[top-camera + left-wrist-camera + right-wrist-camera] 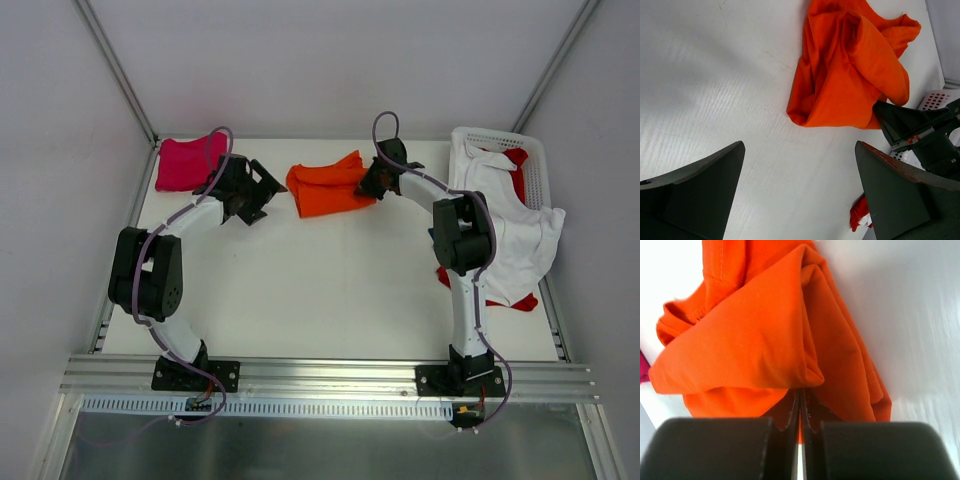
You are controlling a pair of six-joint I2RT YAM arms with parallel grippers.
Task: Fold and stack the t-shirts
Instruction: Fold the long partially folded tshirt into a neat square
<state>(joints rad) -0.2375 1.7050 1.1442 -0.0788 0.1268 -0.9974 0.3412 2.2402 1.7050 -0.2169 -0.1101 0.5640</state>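
View from above: a white table (330,290) with two black-and-white robot arms mounted at its near edge. A bright orange cloth t-shirt (325,190) lies bunched near the far middle of the table, between the two arms' ends. A magenta-pink cloth t-shirt (185,163) lies folded in the far left corner. A white plastic slotted basket (535,150) stands in the far right corner. A white cloth t-shirt (520,235) hangs out of the basket over its near rim onto the table. A red cloth t-shirt (518,160) shows inside the basket, and red cloth also shows under the white shirt's lower edge.

The left gripper (262,195) sits between the pink and orange shirts, just beside the orange one's left edge. In the left wrist view it (800,150) is released, its two dark fingers (705,195) spread wide over bare table, with the orange shirt (855,70) ahead and untouched.

The right gripper (372,185) is at the orange shirt's right edge. In the right wrist view it (801,395) is clenched, jaws pressed flat together, pinching a fold of the orange shirt (750,335), which is gathered in soft ridges just beyond the fingertips.
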